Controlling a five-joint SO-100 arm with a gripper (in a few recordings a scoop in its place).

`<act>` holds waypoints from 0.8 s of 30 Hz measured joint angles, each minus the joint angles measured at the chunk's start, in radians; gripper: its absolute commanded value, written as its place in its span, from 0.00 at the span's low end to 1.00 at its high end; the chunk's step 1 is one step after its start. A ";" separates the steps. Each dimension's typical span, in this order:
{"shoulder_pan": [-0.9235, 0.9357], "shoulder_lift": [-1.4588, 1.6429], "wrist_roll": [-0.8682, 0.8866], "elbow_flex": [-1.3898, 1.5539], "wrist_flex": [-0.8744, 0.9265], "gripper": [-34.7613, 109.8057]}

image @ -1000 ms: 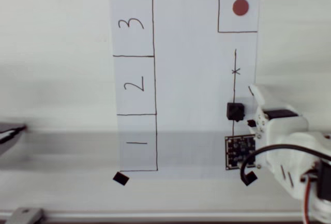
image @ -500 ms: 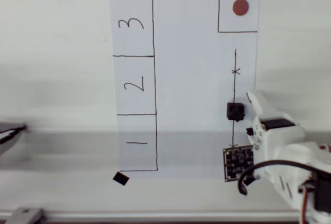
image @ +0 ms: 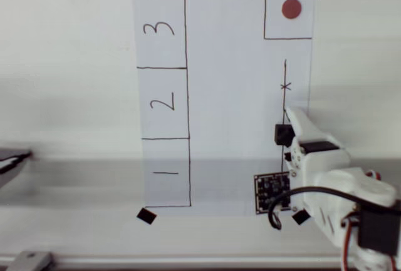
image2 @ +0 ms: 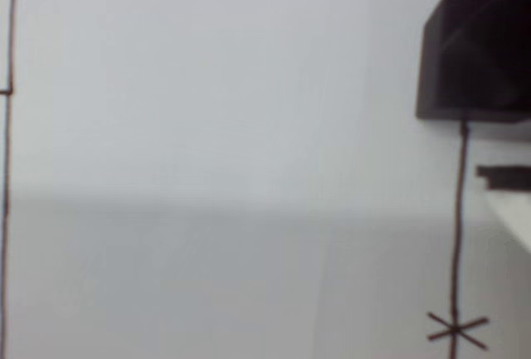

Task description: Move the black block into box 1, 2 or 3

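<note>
**A:** Where's this at? The paper (image: 232, 96) fills mid-frame in the overhead view, with box 2 (image: 163, 102) in its left column.

**B:** Looks like the approach step. The arm (image: 326, 177) comes in from the lower right, and the gripper (image: 289, 134) is right against the block (image: 282, 134), which sits on the pen line (image: 285, 74) right of centre.

**A:** Claw apart or together?

**B:** Apart, though not all the way. In the wrist view the block (image2: 465, 56) is at the upper right edge. My guess: next it needs to straddle the block, clamp, then carry it left.

Lighting: bright, even, diffuse. Overhead view: soft and slightly washed out; a grey shadow band crosses the desk (image: 75, 177) low in the frame. Wrist view: blurred throughout, lower half shaded, black block (image2: 473, 56) out of focus.
</note>
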 measured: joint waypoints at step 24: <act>0.000 -0.003 -0.021 0.061 -0.098 0.45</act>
